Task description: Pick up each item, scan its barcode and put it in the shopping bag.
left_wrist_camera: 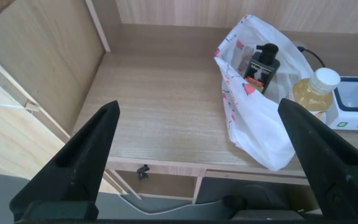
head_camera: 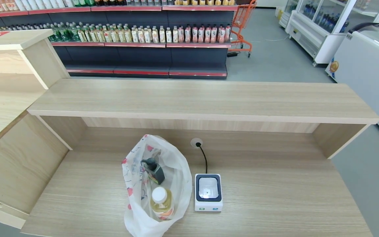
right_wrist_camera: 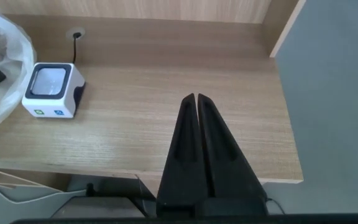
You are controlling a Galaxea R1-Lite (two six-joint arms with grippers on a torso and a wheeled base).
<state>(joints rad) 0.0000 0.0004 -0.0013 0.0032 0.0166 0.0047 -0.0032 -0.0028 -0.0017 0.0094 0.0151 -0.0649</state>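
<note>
Pale wooden counter [head_camera: 202, 98], grey floor [head_camera: 275, 65], bottle-stocked shelves [head_camera: 137, 44], orange cart [head_camera: 244, 28], white freezers [head_camera: 364, 69] beyond

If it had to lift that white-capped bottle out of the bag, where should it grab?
Probably the neck just under the white cap, coming from above: the bottle stands cap-up in the shopping bag, whose plastic walls wrap its sides.
</note>
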